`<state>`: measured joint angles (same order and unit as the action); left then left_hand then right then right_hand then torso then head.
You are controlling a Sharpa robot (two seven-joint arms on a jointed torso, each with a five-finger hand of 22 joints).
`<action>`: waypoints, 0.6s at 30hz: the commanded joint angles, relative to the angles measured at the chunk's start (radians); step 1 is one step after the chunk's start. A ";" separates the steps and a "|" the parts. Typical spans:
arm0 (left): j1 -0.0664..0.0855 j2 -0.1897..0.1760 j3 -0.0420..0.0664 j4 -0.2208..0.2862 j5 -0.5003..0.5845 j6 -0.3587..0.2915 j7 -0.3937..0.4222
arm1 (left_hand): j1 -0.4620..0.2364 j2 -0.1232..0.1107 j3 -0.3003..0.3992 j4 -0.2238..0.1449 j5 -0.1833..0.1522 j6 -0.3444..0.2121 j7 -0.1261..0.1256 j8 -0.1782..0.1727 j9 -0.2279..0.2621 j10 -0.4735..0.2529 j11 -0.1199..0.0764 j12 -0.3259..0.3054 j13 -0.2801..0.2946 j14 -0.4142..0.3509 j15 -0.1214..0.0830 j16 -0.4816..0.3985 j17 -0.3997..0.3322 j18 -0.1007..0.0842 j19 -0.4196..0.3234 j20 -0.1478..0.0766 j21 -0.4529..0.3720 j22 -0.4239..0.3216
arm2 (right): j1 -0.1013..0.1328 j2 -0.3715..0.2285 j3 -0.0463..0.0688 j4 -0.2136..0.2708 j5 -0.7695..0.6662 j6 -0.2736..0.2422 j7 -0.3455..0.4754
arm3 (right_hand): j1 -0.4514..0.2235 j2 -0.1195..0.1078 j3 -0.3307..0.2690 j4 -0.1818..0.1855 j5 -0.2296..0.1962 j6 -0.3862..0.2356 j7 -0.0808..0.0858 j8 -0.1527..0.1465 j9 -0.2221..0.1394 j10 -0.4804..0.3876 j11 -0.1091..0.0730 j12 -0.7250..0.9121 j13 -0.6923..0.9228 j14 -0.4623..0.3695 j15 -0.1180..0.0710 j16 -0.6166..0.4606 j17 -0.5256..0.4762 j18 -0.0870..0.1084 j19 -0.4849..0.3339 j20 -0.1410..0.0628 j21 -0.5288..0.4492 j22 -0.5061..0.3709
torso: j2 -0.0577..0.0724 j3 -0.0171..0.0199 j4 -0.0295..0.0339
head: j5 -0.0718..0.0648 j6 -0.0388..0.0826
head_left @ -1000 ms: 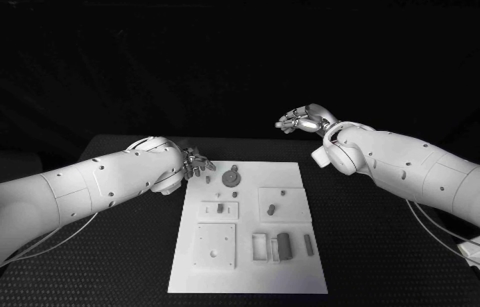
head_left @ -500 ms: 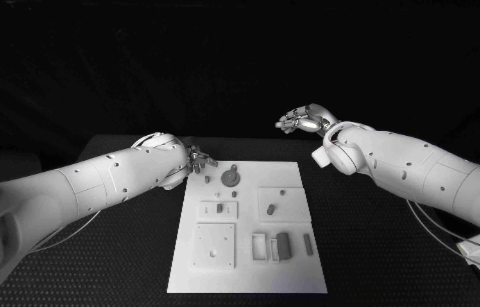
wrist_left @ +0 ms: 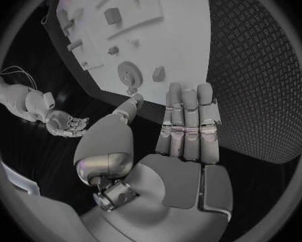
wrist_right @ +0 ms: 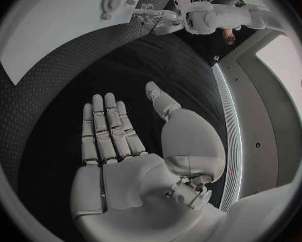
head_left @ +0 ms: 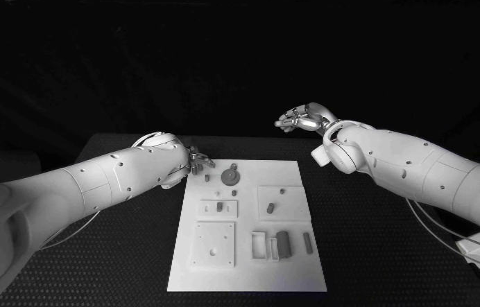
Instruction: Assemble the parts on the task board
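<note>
Down at task board (head_left: 250, 251) far-left corner, left robot hand (wrist_left: 171, 129) flat, empty; right robot hand (wrist_right: 124, 145) raised, spread, empty.

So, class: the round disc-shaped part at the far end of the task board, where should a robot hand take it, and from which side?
Probably by the rim of the round part, pinched across its width from straight above. It lies flat on the task board, so its edge is the only graspable face. The left robot hand, open, is nearest, just beyond the board's far left corner.
</note>
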<state>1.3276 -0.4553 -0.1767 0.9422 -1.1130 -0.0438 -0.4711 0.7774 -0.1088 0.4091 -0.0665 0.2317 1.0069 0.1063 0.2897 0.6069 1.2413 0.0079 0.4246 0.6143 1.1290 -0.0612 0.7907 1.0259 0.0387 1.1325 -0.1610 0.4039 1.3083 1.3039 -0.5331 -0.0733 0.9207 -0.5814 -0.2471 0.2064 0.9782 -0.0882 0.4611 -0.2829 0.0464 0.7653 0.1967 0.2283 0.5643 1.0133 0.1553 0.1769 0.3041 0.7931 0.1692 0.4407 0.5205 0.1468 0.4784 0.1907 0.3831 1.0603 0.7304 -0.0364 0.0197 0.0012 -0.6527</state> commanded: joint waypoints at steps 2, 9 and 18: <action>-0.004 0.008 0.000 -0.010 -0.012 0.051 0.019 | 0.006 0.015 0.000 -0.009 0.005 0.010 -0.002 0.003 -0.002 0.006 -0.005 -0.009 -0.003 -0.004 -0.003 0.006 -0.004 0.015 -0.009 -0.002 0.007 0.025 | 0.000 0.001 0.001 0.004 0.002 0.009 0.004 | -0.001 0.006 -0.006 -0.001 0.001 -0.008 0.011 0.005 -0.002 0.006 0.003 -0.004 -0.001 -0.001 0.007 -0.005 0.002 -0.015 -0.006 0.001 -0.004 0.002 | 0.000 -0.0010 0.0004 | -0.002 -0.002; -0.009 0.013 0.000 -0.021 -0.012 0.067 0.017 | 0.006 0.018 -0.001 -0.015 0.006 0.012 -0.002 0.003 -0.004 0.010 -0.005 -0.014 -0.005 -0.004 -0.003 0.010 -0.007 0.015 -0.011 -0.002 0.011 0.025 | 0.000 0.001 0.001 0.004 0.002 0.008 0.003 | -0.001 0.006 -0.006 -0.001 0.001 -0.008 0.011 0.005 -0.002 0.006 0.003 -0.004 -0.002 -0.001 0.007 -0.006 0.002 -0.015 -0.006 0.001 -0.004 0.002 | -0.001 0.0002 0.0010 | -0.004 -0.005; -0.021 0.016 -0.001 -0.030 -0.009 0.091 0.021 | 0.006 0.026 -0.002 -0.022 0.007 0.017 -0.003 0.003 -0.005 0.017 -0.007 -0.019 -0.006 -0.004 -0.003 0.015 -0.011 0.016 -0.012 -0.001 0.017 0.025 | 0.000 0.000 0.001 0.005 0.002 0.008 0.003 | 0.000 0.006 -0.006 -0.001 0.001 -0.008 0.011 0.005 -0.002 0.006 0.003 -0.004 -0.004 -0.001 0.007 -0.006 0.003 -0.015 -0.006 0.001 -0.004 0.002 | -0.001 0.0004 0.0025 | -0.007 -0.008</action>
<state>1.3083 -0.4428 -0.1774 0.9135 -1.1192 0.0140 -0.4646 0.7830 -0.0934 0.4063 -0.0805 0.2316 1.0166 0.1035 0.2897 0.6032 1.2498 -0.0007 0.4123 0.6089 1.1291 -0.0611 0.8023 1.0159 0.0388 1.1288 -0.1643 0.4179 1.3083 1.3040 -0.5329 -0.0733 0.9244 -0.5813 -0.2470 0.2060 0.9782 -0.0882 0.4611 -0.2828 0.0465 0.7653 0.1967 0.2283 0.5634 1.0133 0.1553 0.1769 0.3018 0.7932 0.1692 0.4407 0.5213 0.1469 0.4784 0.1907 0.3832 1.0612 0.7296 -0.0364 0.0216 -0.0045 -0.6594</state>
